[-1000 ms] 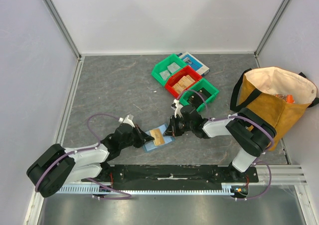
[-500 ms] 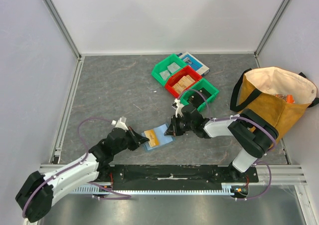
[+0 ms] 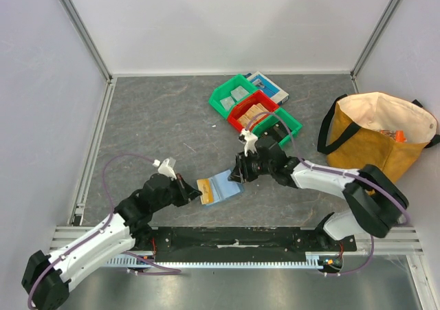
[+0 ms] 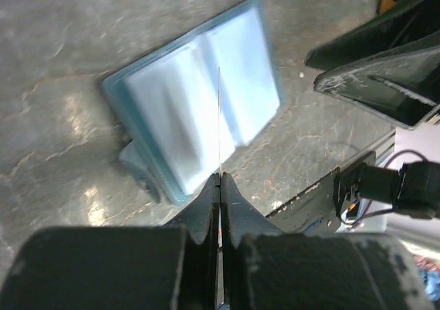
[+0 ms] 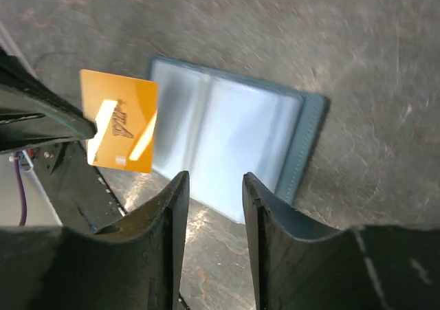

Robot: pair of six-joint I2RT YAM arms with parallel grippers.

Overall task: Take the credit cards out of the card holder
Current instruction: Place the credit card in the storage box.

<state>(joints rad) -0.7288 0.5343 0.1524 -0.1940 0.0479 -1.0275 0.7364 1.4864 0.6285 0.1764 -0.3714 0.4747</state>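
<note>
My left fingers (image 4: pixel 220 186) clenched on an orange credit card (image 5: pixel 120 131) (edge-on from my wrist), right fingers (image 3: pixel 238 175) released, above the unfolded card holder (image 5: pixel 227 141)

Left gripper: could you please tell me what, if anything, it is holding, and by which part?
The left gripper pinches an orange credit card by one edge, over the open card holder. The right gripper, open, holds nothing.

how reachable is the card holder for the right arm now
Probably yes: the right gripper hangs open above the card holder, nothing between them; the left gripper holds its credit card off to one side.
</note>
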